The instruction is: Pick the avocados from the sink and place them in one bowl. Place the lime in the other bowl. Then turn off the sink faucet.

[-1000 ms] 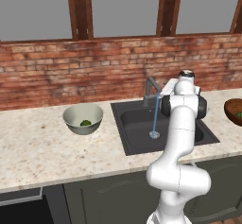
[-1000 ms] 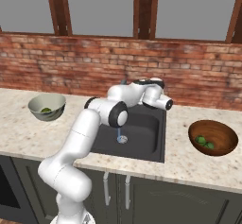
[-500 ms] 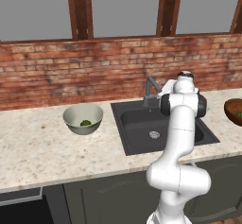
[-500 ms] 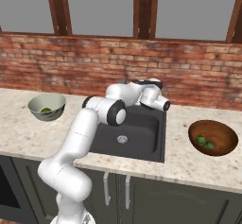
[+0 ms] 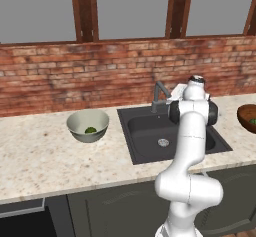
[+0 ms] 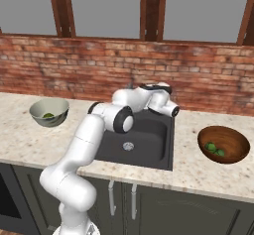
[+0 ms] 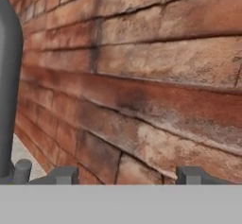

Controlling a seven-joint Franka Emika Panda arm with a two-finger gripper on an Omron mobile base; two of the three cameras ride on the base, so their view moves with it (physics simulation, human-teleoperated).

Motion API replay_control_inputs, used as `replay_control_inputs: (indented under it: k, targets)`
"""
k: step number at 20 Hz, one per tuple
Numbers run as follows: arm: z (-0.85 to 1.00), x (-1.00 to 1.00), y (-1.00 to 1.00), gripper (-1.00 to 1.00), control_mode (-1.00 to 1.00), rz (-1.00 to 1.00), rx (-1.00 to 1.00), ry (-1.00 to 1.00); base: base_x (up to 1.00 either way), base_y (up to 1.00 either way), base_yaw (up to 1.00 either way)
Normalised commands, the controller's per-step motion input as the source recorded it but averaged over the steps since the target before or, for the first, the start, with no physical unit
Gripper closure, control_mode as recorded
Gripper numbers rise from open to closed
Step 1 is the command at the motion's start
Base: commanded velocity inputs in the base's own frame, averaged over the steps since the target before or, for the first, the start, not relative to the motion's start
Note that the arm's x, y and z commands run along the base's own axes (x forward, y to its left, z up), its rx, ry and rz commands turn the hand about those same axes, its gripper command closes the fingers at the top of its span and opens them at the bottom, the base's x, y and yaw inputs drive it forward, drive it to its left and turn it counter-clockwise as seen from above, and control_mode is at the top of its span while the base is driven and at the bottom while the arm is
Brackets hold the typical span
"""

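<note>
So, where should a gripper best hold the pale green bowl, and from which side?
On the rim of the pale green bowl, from straight above, one finger inside and one outside. It stands upright and looks too wide to span, and the lime lies at the bottom, clear of the rim.

It was a rendered kitchen: a dark sink and faucet sat in a speckled stone countertop before a brick wall.

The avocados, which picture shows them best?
The right base view: both avocados sit dark green inside the brown wooden bowl, seen from above. The left base view catches just that bowl's edge at the right border. The hand view faces the brick wall.
</note>
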Motion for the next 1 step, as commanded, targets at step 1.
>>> replay_control_inputs:
  k: [1]
  targets:
    - [0.37,0.06,0.60,-1.00,-1.00,0.00,0.03,-0.01,0.00,0.00,0.00]
